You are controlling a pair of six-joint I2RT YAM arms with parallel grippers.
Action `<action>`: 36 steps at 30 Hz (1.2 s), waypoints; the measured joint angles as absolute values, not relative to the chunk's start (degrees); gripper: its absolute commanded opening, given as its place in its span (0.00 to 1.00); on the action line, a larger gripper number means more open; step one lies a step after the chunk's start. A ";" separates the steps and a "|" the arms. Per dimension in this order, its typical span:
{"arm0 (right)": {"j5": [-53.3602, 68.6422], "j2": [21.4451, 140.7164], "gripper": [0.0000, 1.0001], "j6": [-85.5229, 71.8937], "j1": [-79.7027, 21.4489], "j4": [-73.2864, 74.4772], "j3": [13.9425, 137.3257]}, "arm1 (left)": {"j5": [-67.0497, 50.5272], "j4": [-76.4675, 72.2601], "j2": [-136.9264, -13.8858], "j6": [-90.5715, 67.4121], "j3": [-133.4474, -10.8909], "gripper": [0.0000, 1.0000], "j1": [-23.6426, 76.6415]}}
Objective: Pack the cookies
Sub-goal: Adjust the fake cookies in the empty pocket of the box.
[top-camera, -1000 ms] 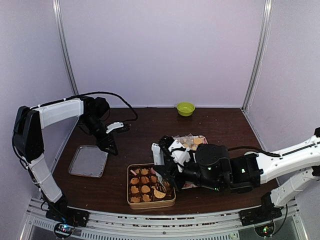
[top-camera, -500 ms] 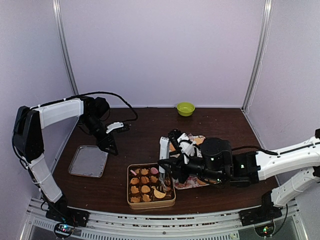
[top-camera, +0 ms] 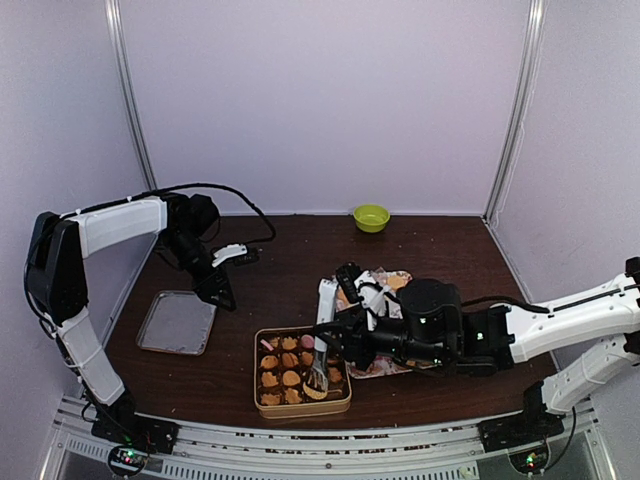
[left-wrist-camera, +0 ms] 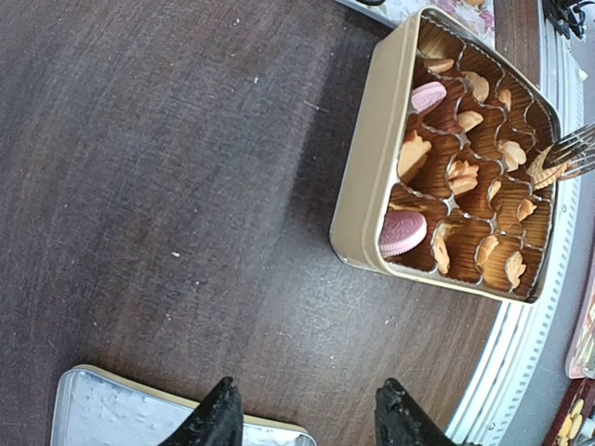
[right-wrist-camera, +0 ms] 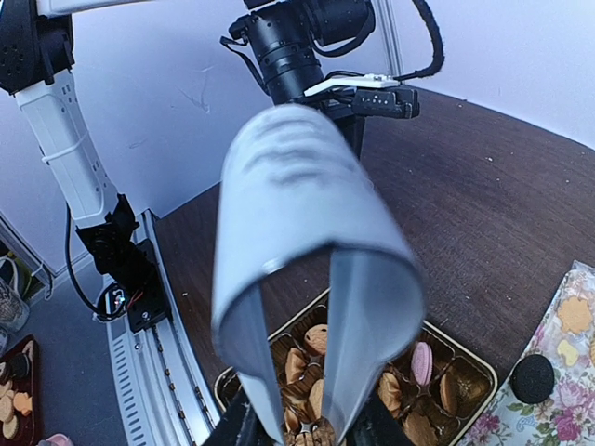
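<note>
A gold tin box (top-camera: 300, 410) of brown paper cups holds several cookies (top-camera: 290, 362), mostly tan, with two pink ones (left-wrist-camera: 402, 232). More cookies (top-camera: 385, 284) lie on a floral tray (top-camera: 390, 366) to the box's right. My right gripper (top-camera: 347, 338) is shut on white tongs (top-camera: 324, 305). The tongs' bent handle (right-wrist-camera: 297, 204) fills the right wrist view. Their forked tips (left-wrist-camera: 575, 149) reach into the box's near right part, at a round ridged cookie (left-wrist-camera: 544, 172). My left gripper (top-camera: 220, 298) hangs open and empty over the bare table, left of the box.
A silver tin lid (top-camera: 177, 322) lies at the left, just under my left gripper (left-wrist-camera: 307, 395). A green bowl (top-camera: 371, 217) stands at the back wall. The table's metal rail edge (left-wrist-camera: 521, 372) runs close along the box's near side.
My right arm lowered the tongs a little, keeping the tips in the box's near right part. The left arm has not moved.
</note>
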State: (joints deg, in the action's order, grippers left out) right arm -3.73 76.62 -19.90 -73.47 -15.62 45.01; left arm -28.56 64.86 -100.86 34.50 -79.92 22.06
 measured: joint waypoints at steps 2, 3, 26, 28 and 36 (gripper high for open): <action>-3.57 76.62 0.22 -19.97 -73.47 -15.77 44.86 | -28.56 64.86 -100.86 34.50 -79.92 0.51 22.06; -3.49 76.62 0.21 -19.99 -73.47 -15.90 44.84 | -28.58 64.88 -100.86 34.50 -79.92 0.51 22.06; -9.54 79.57 0.04 -11.99 -79.70 -9.30 50.94 | -28.77 65.12 -100.86 34.57 -79.92 0.50 22.06; -10.17 80.31 0.04 -11.92 -80.07 -9.23 51.48 | -28.77 65.12 -100.86 34.57 -79.92 0.50 22.06; -11.44 83.09 0.02 -12.03 -80.77 -11.55 52.45 | -28.77 65.23 -100.86 34.59 -79.92 0.49 22.06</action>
State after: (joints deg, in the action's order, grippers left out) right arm -11.44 83.09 -12.03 -80.77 -11.55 52.45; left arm -28.77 65.23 -100.86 34.59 -79.92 22.06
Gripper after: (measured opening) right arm 0.245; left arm 0.501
